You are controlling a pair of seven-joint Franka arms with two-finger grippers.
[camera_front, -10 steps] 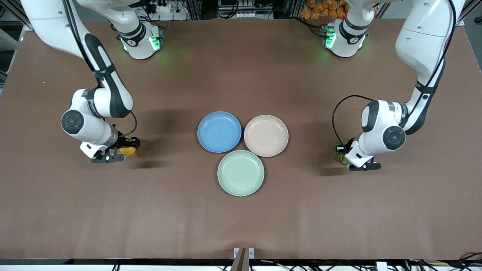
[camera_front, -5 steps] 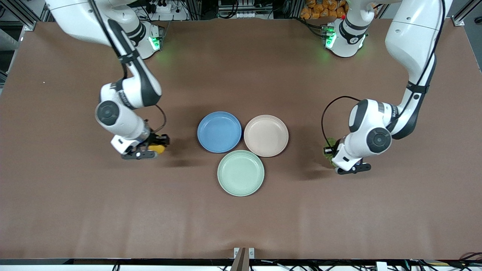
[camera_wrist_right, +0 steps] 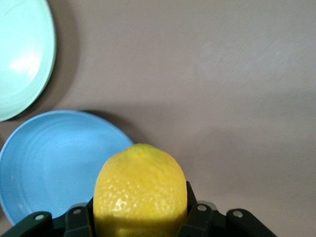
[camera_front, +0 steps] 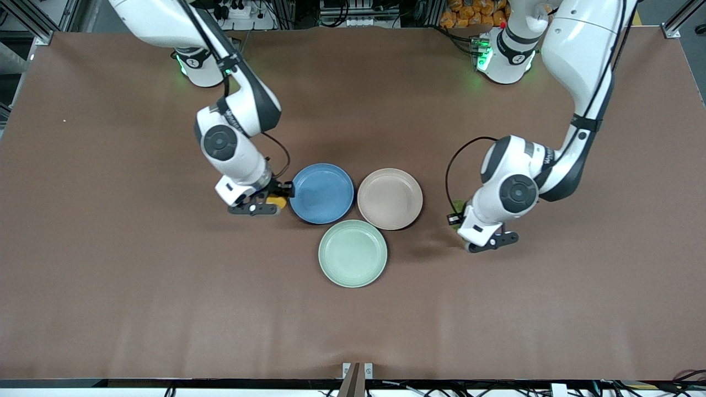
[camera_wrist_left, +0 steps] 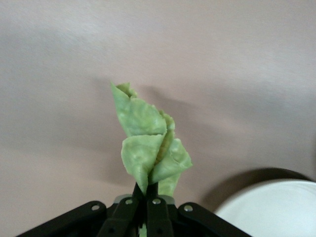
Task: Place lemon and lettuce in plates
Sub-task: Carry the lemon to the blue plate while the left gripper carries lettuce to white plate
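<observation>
My right gripper point(camera_front: 274, 199) is shut on the lemon point(camera_front: 278, 203), a dimpled yellow fruit that fills the right wrist view point(camera_wrist_right: 140, 185). It holds it over the table, just beside the rim of the blue plate point(camera_front: 321, 193) toward the right arm's end. The blue plate also shows in the right wrist view point(camera_wrist_right: 49, 163). My left gripper point(camera_front: 459, 220) is shut on the lettuce point(camera_wrist_left: 148, 140), a wrinkly green leaf sticking out from its fingers. It is over the table beside the beige-pink plate point(camera_front: 390, 198), toward the left arm's end. The left hand mostly hides the lettuce in the front view.
A pale mint-green plate point(camera_front: 353, 253) lies nearer the front camera, touching the other two plates; its rim shows in the right wrist view point(camera_wrist_right: 19, 54). A pale plate's rim point(camera_wrist_left: 271, 210) shows in the left wrist view. Both arm bases stand along the table's back edge.
Both arms have moved inward toward the plates. The right gripper carried the lemon up to the blue plate's rim. The left gripper carried the lettuce closer to the beige-pink plate.
</observation>
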